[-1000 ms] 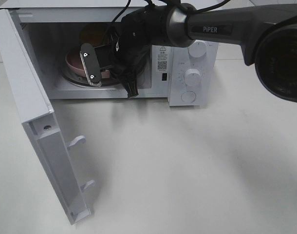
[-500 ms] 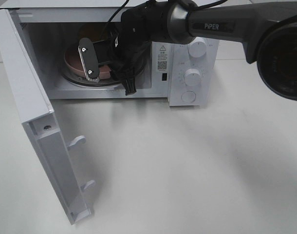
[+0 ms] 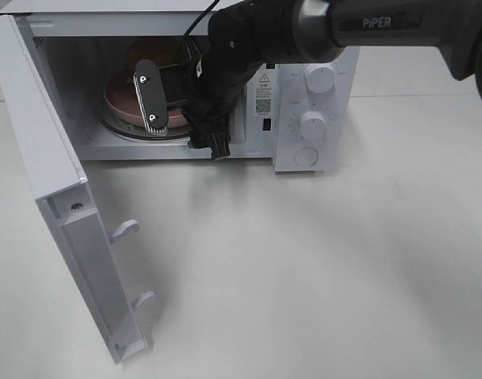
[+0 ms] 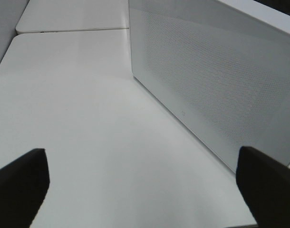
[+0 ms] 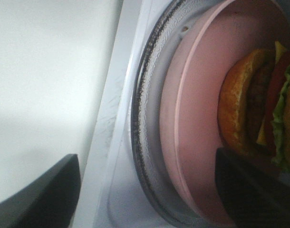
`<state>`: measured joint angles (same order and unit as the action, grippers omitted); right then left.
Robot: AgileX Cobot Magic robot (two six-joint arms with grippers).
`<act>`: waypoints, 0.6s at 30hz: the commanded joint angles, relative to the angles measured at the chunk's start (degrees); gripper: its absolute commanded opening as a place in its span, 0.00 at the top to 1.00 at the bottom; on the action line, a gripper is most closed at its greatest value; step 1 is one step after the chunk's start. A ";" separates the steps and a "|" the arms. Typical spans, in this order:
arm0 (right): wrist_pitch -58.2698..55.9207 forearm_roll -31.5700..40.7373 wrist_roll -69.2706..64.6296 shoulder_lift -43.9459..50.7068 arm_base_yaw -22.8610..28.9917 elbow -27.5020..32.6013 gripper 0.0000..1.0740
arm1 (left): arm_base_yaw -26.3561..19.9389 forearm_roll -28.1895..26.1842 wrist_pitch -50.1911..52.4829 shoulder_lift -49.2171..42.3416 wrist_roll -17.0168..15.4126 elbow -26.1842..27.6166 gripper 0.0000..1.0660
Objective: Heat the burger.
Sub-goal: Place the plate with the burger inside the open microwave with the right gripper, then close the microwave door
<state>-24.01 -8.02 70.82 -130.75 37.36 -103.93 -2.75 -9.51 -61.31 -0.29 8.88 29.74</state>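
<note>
Right wrist view shows the burger [image 5: 259, 104] sitting on a pink plate [image 5: 197, 118], with its bun, patty, tomato and lettuce layers seen from the side. The plate rests on the glass turntable [image 5: 145, 128] inside the microwave [image 3: 261, 91], toward the left of the cavity. The right gripper [image 3: 182, 122] reaches into the cavity mouth from the right with its fingers spread wide and nothing between them. One finger with a ridged silver pad stands in front of the plate, and the black one hangs at the near edge of the cavity floor. Neither finger touches the burger.

The door [image 3: 51, 174] stands swung open to the near left. The control panel [image 3: 328, 150] on the right carries three round dials [image 3: 312, 124]. The left gripper [image 4: 145, 185] hovers over the white table [image 4: 88, 118] with its fingers wide apart and empty, beside a white panel with fine dotted mesh [image 4: 207, 80].
</note>
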 commanded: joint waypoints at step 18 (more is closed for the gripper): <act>11.63 1.43 -2.18 17.36 0.29 25.38 0.29 | -0.11 -0.29 -0.17 -0.97 -0.29 -0.11 0.06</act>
<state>-13.18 -7.85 69.73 -116.08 37.36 -81.42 -2.75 -9.51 -61.31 -0.29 8.88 29.74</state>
